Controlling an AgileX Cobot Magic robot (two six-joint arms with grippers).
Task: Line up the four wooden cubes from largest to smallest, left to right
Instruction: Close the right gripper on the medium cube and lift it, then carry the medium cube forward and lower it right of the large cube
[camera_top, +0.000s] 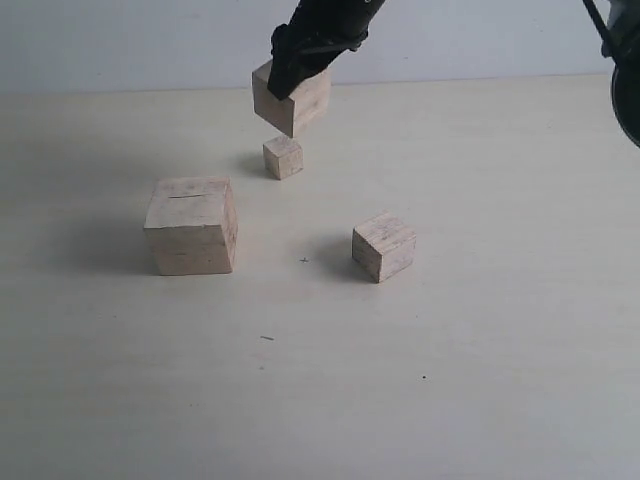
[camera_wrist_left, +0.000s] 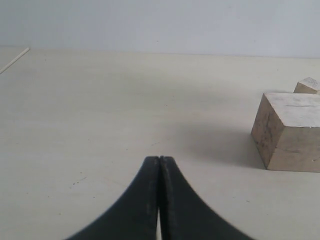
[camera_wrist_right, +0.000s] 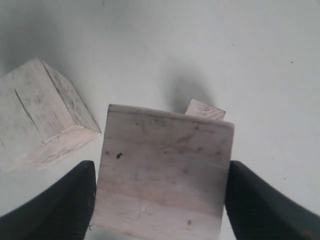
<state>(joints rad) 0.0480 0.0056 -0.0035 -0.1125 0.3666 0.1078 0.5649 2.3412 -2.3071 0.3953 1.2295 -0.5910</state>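
Below held cube (camera_top: 291, 97): smallest cube (camera_top: 283, 157), apparently apart.

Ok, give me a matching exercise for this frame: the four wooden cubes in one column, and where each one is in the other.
Things:
1. largest cube
2. second-largest cube
3. third-largest cube
4. smallest cube

Places:
A. on the table, farthest right
B. held off the table in the right gripper
C. on the table, farthest left
D. on the table at the back, near the held cube

Pairs: 1-C, 2-B, 3-A, 4-D
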